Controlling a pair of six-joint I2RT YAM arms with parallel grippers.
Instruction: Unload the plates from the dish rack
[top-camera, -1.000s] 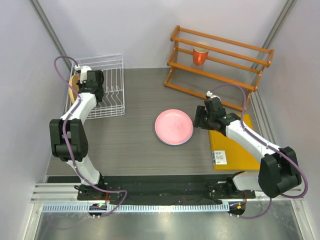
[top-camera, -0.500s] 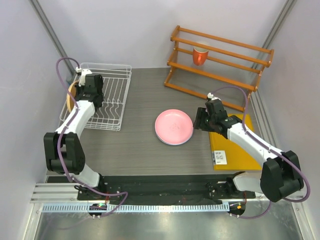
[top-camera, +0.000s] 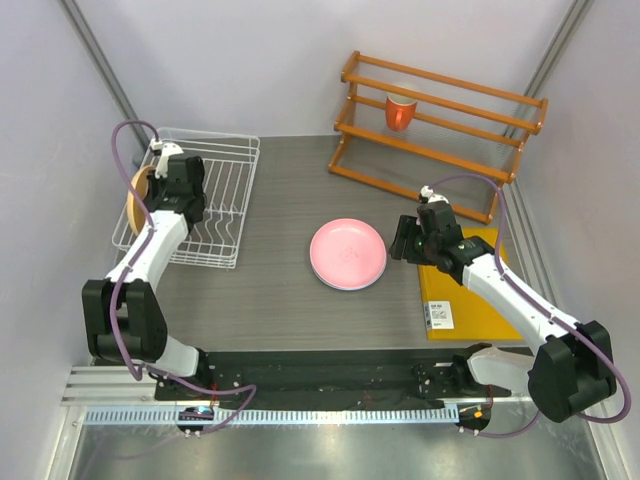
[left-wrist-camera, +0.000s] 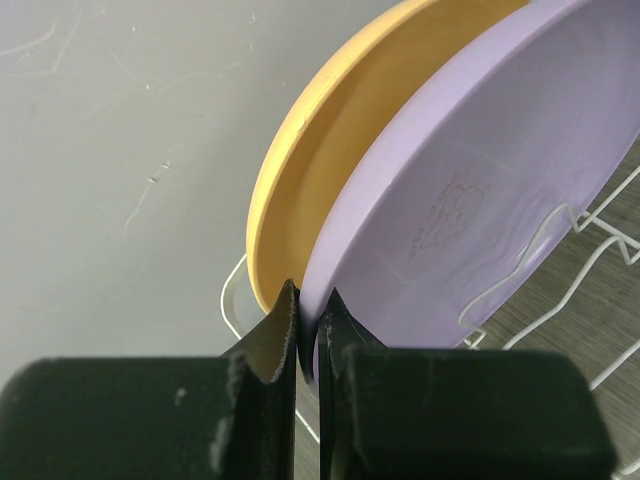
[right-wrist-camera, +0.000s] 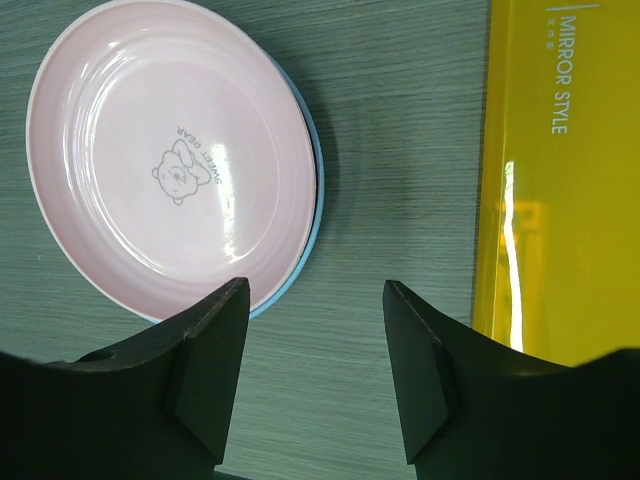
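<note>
Overhead, a white wire dish rack (top-camera: 230, 200) sits at the far left of a grey table (top-camera: 280, 290), with two plates standing on edge at its left end. The left gripper (left-wrist-camera: 308, 315) reaches into the rack, and its wrist camera shows the two black fingertips pinched nearly together on the thin rim of the lilac plate (left-wrist-camera: 480, 180). The orange-yellow plate (left-wrist-camera: 330, 130) stands just behind it, close enough that the two may be touching. At the table's middle, the pink plate (top-camera: 347, 253) lies flat on top of the light blue plate (right-wrist-camera: 316, 200), of which only a sliver of rim shows. The right gripper (right-wrist-camera: 315, 300) hovers beside that stack with its jaws parted, holding nothing. These plates look like light, stiff plastic with a smooth, glossy surface, so they are probably slippery but unlikely to break. The raised rim seems the only sensible place to grip. Lifting straight up between the wire dividers should keep the plate from snagging or dragging its neighbour.
</note>
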